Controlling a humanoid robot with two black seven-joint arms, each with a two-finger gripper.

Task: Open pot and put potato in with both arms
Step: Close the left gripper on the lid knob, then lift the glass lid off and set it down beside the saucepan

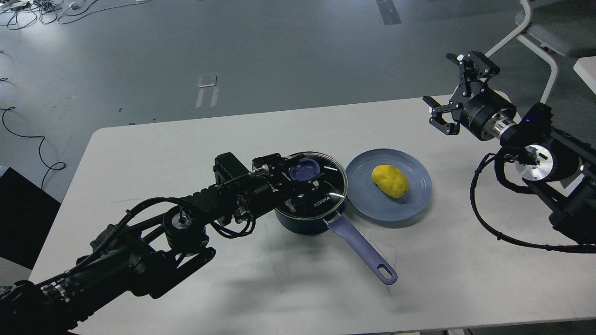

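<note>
The dark navy pot [302, 222] stands mid-table with its glass "KONKA" lid [328, 186] on and its lavender handle [361, 249] pointing to the front right. My left gripper [302, 179] reaches in from the left. Its black fingers lie close on both sides of the blue knob [303, 169], shut on it. The yellow potato [390, 181] lies on a blue-grey plate [368, 204] just right of the pot. My right gripper [442, 90] is open and empty, held in the air over the table's far right edge, well away from the potato.
The white table [186, 149] carries only the pot and the plate. A white chair frame [542, 51] stands behind the right arm. A dark box [18, 209] sits off the table's left edge. Cables lie on the floor at far left.
</note>
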